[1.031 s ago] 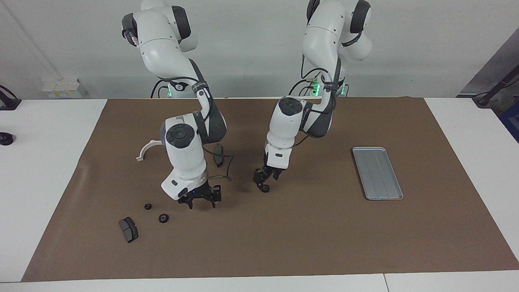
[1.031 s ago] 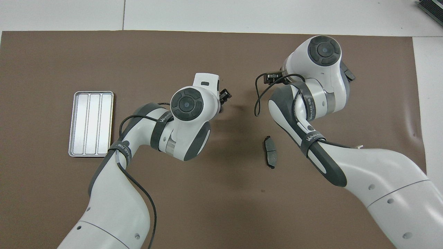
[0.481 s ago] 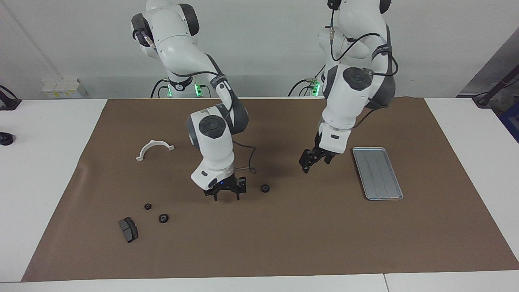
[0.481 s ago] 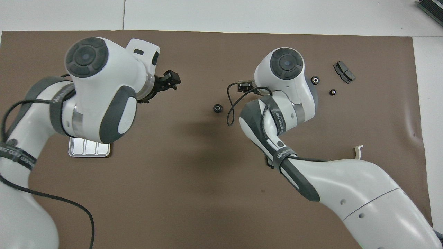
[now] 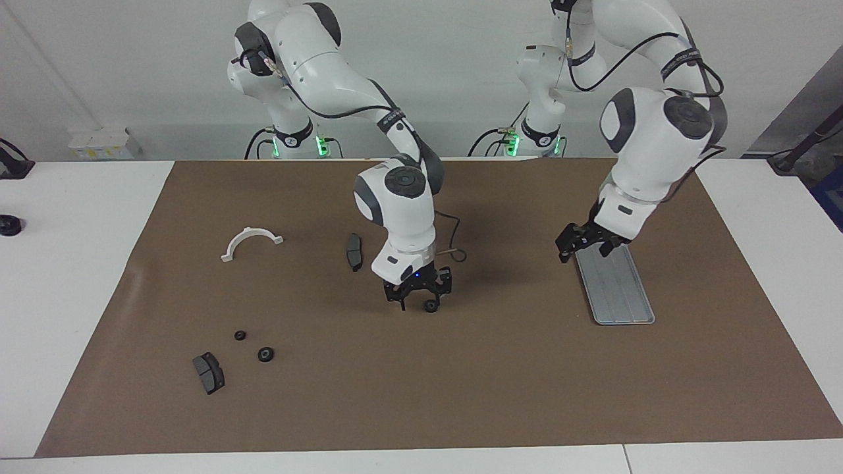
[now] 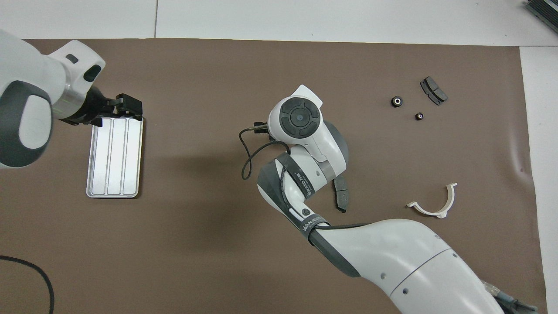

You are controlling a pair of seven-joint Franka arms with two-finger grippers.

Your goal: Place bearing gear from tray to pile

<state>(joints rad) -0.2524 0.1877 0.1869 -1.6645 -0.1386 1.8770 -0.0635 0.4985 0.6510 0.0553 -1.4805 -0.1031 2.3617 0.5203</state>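
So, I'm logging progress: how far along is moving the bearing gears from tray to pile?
Done: the tray is bare; two gears sit by the brake pad. In hand: a third gear lies mid-mat, the right gripper low over it. The left gripper, open, is moving away over the tray's end. Left: carrying that gear over to those two.

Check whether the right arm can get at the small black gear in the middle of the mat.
Probably yes. The right end effector hangs low right at the gear, open, with nothing between them. The left end effector is off over the tray, out of the way.
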